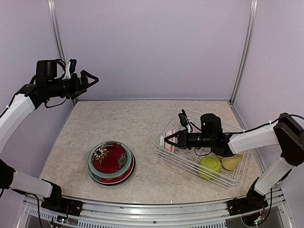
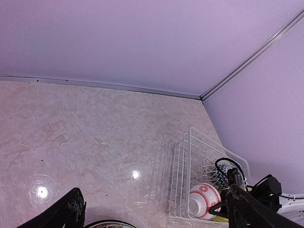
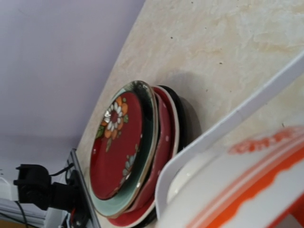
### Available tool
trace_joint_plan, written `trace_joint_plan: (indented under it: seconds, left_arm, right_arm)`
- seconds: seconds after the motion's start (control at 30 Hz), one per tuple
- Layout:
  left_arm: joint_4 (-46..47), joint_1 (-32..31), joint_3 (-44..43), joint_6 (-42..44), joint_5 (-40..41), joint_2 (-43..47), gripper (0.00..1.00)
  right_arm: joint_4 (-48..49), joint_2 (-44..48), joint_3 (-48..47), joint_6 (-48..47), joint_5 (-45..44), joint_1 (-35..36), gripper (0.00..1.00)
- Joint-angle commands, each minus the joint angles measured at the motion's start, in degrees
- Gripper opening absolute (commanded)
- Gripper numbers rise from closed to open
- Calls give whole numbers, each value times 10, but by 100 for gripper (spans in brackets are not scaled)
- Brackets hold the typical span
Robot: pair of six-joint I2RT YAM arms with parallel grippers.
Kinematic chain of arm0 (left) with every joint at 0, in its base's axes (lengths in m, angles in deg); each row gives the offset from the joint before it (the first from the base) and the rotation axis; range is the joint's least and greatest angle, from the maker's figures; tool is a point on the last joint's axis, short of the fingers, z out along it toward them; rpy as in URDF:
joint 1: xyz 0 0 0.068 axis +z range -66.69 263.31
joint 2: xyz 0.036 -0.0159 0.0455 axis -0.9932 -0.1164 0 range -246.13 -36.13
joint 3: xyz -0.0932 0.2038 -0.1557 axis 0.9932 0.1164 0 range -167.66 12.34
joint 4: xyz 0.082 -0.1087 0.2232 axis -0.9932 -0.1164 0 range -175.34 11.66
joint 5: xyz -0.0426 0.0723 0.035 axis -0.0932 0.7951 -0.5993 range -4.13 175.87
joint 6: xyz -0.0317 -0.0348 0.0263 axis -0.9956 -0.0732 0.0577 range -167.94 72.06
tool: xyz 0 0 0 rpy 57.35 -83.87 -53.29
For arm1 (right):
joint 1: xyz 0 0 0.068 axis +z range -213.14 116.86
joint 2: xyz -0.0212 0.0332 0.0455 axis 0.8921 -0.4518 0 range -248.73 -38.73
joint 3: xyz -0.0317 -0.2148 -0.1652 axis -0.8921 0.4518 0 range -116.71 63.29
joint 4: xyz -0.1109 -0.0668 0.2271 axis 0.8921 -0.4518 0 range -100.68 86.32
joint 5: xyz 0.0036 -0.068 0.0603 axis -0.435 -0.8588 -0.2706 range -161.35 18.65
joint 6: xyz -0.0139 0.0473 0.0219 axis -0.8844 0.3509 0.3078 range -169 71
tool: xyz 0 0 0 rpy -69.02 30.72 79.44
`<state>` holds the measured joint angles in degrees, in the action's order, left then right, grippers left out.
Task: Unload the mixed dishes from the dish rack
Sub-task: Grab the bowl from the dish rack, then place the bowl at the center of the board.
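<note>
The white wire dish rack (image 1: 164, 153) stands at the right and also shows in the left wrist view (image 2: 183, 171). In it lie a red-white bowl (image 1: 166, 142) on its side at the left end, a lime green bowl (image 1: 209, 166) and a pale yellow mug (image 1: 232, 162). A blue-white bowl (image 2: 219, 175) shows behind the red-white bowl (image 2: 203, 199). My right gripper (image 1: 171, 140) is low in the rack, closed on the red-white bowl (image 3: 247, 190). My left gripper (image 1: 89, 79) is open and empty, raised high at the far left.
A stack of floral plates (image 1: 110, 162), red on top with a teal rim, lies on the table left of the rack; it also shows in the right wrist view (image 3: 118, 147). Metal wall posts (image 1: 242, 47) stand at the back corners.
</note>
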<state>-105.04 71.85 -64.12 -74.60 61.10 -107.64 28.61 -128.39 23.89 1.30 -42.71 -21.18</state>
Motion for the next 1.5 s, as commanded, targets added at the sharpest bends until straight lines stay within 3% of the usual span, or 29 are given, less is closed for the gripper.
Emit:
trace_joint_plan:
  seconds: [0.0,0.3,0.4,0.63,0.77,0.97,1.2,1.47]
  left_arm:
    - [-6,-3,-1,11,7,4,99]
    - [-9,-8,-3,13,8,-2,99]
    - [-13,-11,-5,16,10,-4,99]
    - [-12,-11,-6,15,6,2,99]
    - [-12,-11,-7,14,3,7,99]
    - [-15,-8,-11,19,8,13,99]
    - [-13,0,-7,21,17,24,99]
    - [-14,-3,-8,19,12,26,99]
  right_arm:
    - [81,20,13,21,24,-19,0]
    - [191,-18,-7,60,77,-41,0]
    - [179,-10,-28,46,80,-40,0]
    - [-91,14,-151,-105,39,-37,0]
    - [-196,-11,-248,-172,12,-19,0]
    - [-394,-113,-414,-285,-94,30,0]
    - [-590,-245,-621,-355,-234,90,0]
    - [-721,-364,-774,-393,-273,127,0]
